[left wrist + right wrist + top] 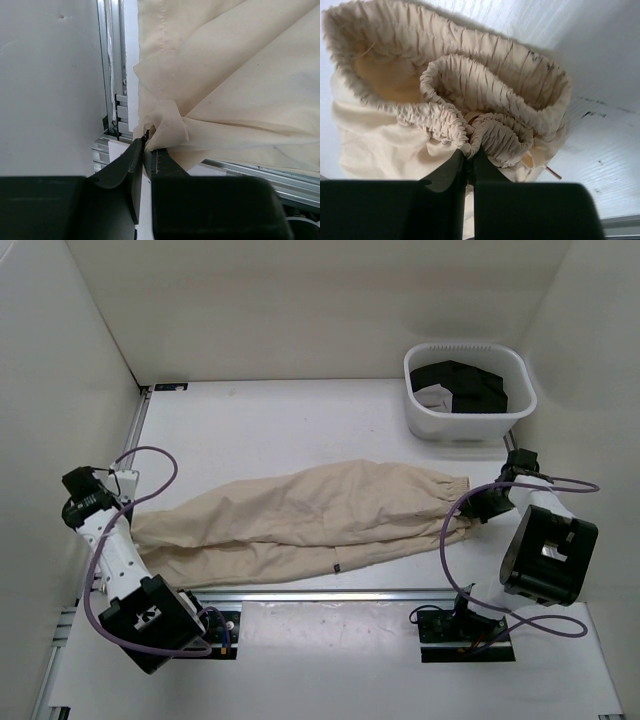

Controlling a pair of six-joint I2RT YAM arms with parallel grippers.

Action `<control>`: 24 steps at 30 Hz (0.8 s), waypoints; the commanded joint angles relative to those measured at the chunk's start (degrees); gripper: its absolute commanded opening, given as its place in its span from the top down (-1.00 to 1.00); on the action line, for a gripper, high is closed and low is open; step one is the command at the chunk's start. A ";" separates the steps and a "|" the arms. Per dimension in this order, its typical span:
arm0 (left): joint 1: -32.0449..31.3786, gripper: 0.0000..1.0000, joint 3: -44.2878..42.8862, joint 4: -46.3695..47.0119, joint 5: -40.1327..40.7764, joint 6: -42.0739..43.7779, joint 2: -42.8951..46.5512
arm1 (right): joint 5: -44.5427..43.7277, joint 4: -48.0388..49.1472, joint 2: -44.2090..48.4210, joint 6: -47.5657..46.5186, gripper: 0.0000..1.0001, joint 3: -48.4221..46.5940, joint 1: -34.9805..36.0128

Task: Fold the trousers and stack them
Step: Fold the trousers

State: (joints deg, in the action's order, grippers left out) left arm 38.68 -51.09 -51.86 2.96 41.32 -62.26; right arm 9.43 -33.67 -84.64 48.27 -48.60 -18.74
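Where the table [280,430] reaches its far right corner, a white basket [466,430] stands upright with black garments [470,385] piled inside it; they lie below the rim, and their count cannot be told. Basket is well apart from the trousers [300,515], which stretch across the middle of the table, lengthwise left to right, both legs roughly side by side, the nearer leg partly under the farther one. A small dark tag [337,567] shows on the near seam, just beyond the metal rail [330,593] that runs along the near edge. Left gripper [149,145]: fingers clenched on a bunched fold of the beige cloth at the trousers' left end, close beside the aluminium rail [112,75] at the table's left edge; cloth fans out up and to the right from the pinch. Right gripper [469,152]: fingers pinched together on the gathered elastic waistband [490,132] at the trousers' right end, with two ruffled rings of cloth showing above the fingertips, one inside the other. Right arm sits between the basket and the near edge, not touching the basket. Purple cables [150,455] loop off both arms; the right one hangs over the waist end of the trousers as seen from the top camera.
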 commanded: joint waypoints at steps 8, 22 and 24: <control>0.26 0.72 -22.53 -2.63 -5.25 -2.38 -10.58 | 4.44 -2.18 -3.86 -8.01 1.00 -24.84 -0.77; 0.26 0.72 8.00 -3.25 7.58 10.53 7.57 | 10.42 -1.95 9.84 -8.81 1.00 8.40 -12.26; 0.78 0.72 11.61 -3.25 9.77 11.06 8.21 | 11.84 -1.31 9.85 -9.59 1.00 12.63 -18.13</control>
State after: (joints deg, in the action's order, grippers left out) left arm 38.59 -42.41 -56.34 6.83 48.40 -56.77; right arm 17.17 -36.29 -76.01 39.83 -39.70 -31.03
